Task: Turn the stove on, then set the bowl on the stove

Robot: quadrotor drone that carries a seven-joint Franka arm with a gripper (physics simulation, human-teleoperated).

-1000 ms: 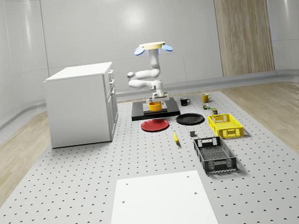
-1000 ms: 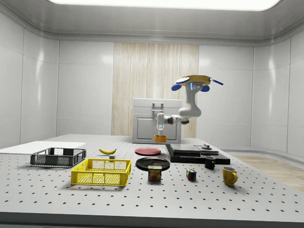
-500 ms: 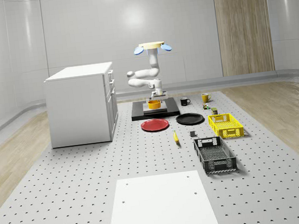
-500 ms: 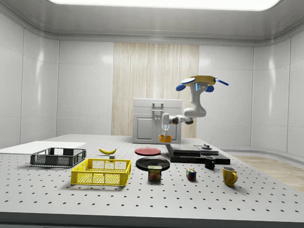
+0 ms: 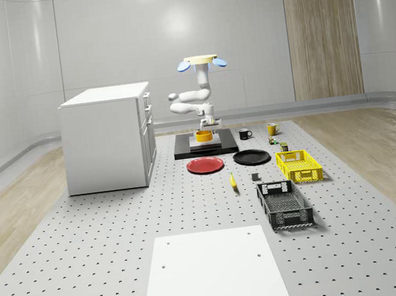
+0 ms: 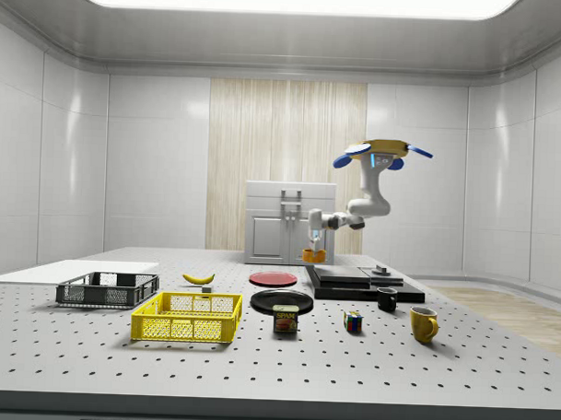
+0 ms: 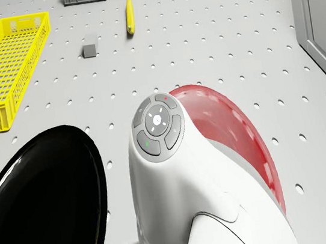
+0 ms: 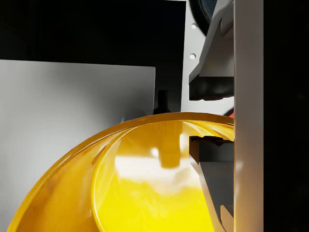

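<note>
Your drone hovers above the stove. The fingers grasp the yellow bowl by its rim, over the stove's edge.

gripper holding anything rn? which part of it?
Yes: the glossy yellow bowl, pinched at its rim, one finger inside the wall and one outside. The gripper carries it over the flat black stove, with the drone hovering above.

I count two plates, one red and one black; two crates, yellow and dark; two mugs, black and yellow; one bowl, one banana, one can, one cube.
</note>
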